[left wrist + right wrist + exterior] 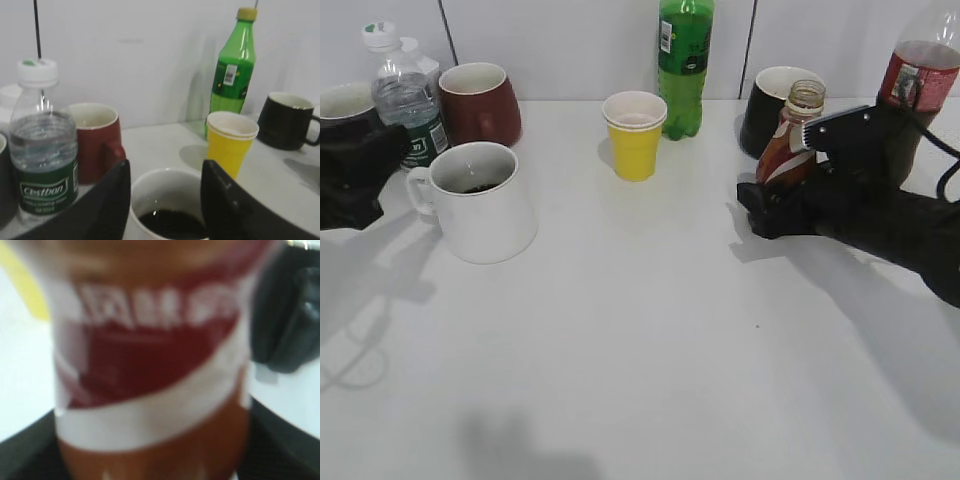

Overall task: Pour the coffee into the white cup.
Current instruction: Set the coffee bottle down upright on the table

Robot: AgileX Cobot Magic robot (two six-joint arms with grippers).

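The white cup [485, 205] stands at the left of the table with dark coffee in its bottom; the left wrist view shows it too [165, 186]. My left gripper [382, 165] is open and empty at the left edge, its fingers [166, 169] to the left of the cup without touching it. My right gripper [767, 207] is opening around the uncapped coffee bottle [788, 148], brown with a red and white label, standing upright at the right of the table. The bottle fills the right wrist view [150, 365], blurred.
Along the back wall stand a water bottle [408, 100], a red mug [480, 103], stacked yellow paper cups [635, 135], a green bottle [685, 65], a black mug [770, 105] and a cola bottle [925, 70].
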